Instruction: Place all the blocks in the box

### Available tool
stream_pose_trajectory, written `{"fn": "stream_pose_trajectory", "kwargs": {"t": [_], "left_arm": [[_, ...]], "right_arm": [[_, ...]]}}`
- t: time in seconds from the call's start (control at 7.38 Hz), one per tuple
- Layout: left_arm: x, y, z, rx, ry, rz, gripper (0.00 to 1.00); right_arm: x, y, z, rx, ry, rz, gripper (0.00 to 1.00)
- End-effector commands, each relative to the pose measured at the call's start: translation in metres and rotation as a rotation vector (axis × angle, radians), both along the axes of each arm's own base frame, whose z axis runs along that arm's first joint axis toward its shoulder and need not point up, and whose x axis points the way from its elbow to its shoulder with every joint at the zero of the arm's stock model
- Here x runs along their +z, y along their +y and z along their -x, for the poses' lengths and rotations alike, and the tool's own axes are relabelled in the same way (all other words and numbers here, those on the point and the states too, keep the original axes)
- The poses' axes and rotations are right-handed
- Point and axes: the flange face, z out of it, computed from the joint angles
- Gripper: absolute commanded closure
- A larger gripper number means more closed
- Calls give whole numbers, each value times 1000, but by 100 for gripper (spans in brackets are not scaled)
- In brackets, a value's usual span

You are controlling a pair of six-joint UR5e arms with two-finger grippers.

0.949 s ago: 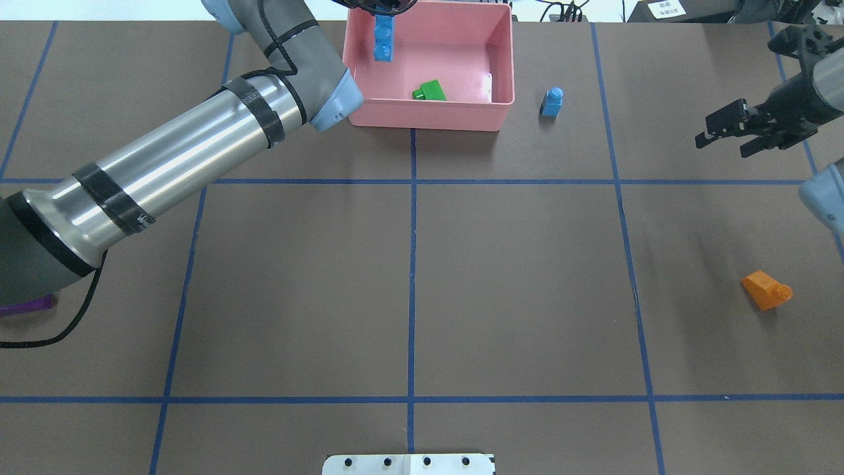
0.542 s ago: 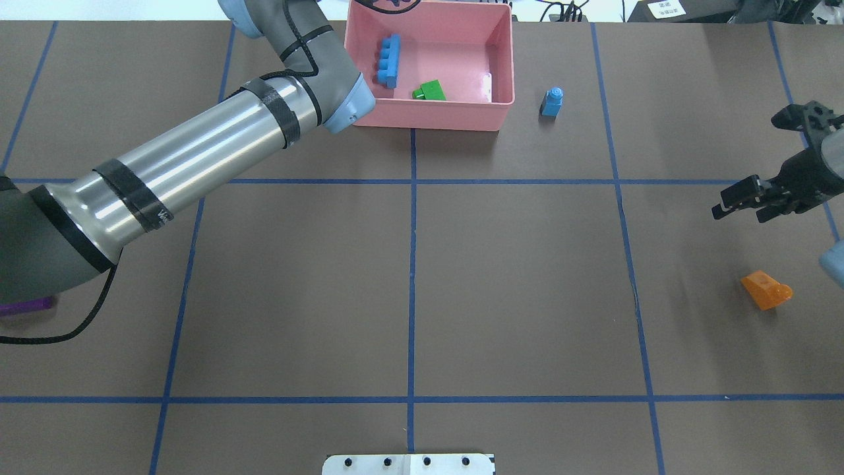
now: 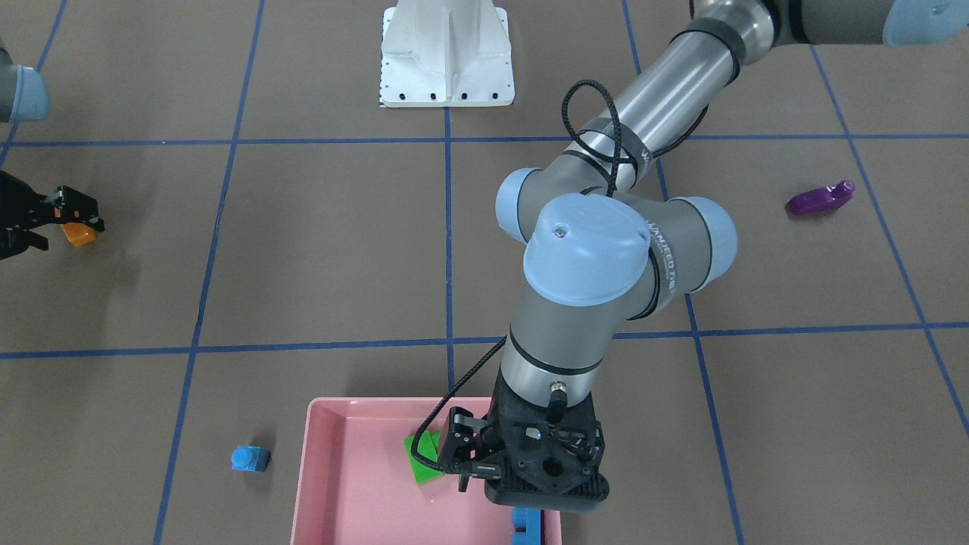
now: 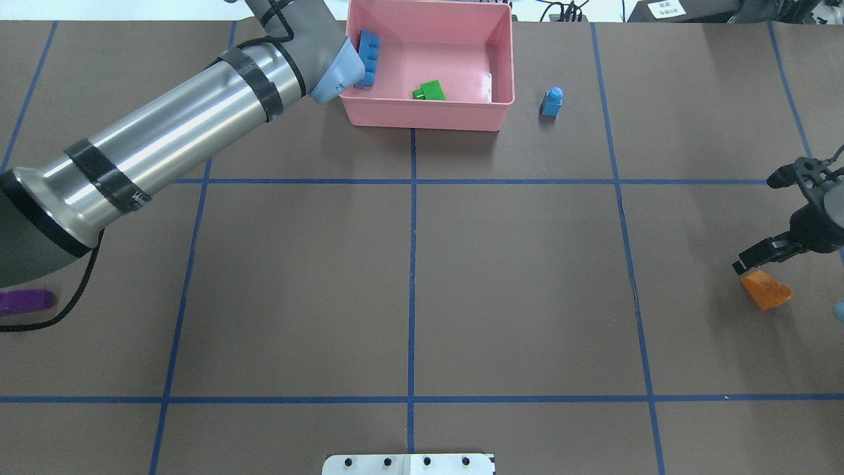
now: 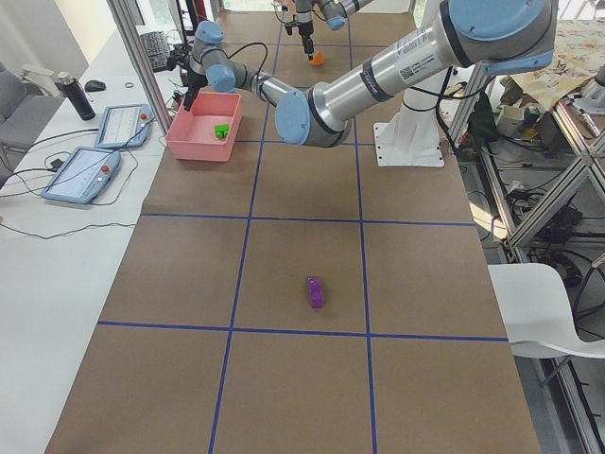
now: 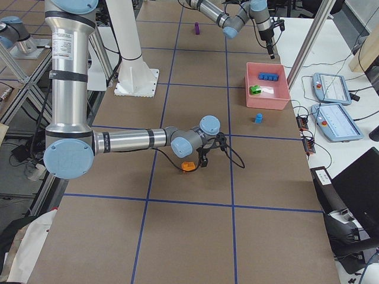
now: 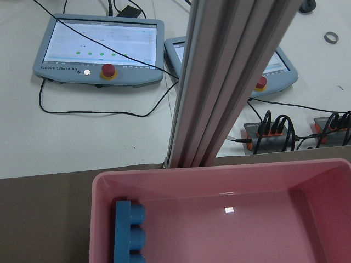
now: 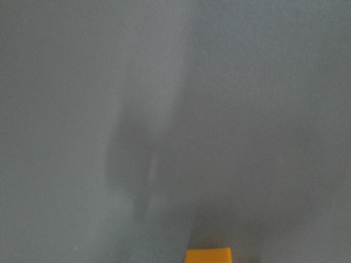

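The pink box [image 4: 428, 121] stands at the table's far edge and holds the green block [image 4: 430, 90] and the long blue block [image 4: 366, 59], which leans on its left wall. My left gripper [image 3: 484, 463] hangs over the box [image 3: 318, 469], open and empty. The light-blue cube [image 4: 552, 102] stands just right of the box. The orange block [image 4: 766, 290] lies at the far right. My right gripper [image 4: 755, 260] is open and low right over it, with one finger beside it. The purple block [image 4: 25, 301] lies at the left edge.
The white robot base [image 4: 409, 464] sits at the near edge. Blue tape lines [image 4: 412, 264] grid the brown table. My left arm [image 4: 165, 142] crosses the left half toward the box. Tablets [image 7: 98, 49] and a metal post [image 7: 230, 82] stand beyond the box.
The long blue block left my left gripper and now lies in the box against its left wall. My right gripper moved down toward me, onto the orange block.
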Motion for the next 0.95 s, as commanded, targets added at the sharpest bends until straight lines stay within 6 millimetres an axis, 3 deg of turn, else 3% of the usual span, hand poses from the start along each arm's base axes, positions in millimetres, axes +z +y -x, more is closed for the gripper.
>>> {"fn": "stream_pose_trajectory", "kwargs": {"t": [0.0,0.14,0.27,0.41,0.54,0.81], "left_arm": [[75,38,44,117,-29,11,1],[78,47,69,140,-59,8,1],[133,81,95,223,-145,-50,1],[204,121,125,324,-234,-119,2],[266,157,149,437,-324,-192,2],[347,225,202,720,-488,-418,1]], "right_arm": [[25,24,-12,-35,31,3,0],[27,28,-14,-30,28,22,28],[29,30,-13,-33,26,33,82],[26,30,-12,-38,11,42,97],[22,32,-11,-54,-29,61,100],[-1,31,-7,-25,-61,91,100]]}}
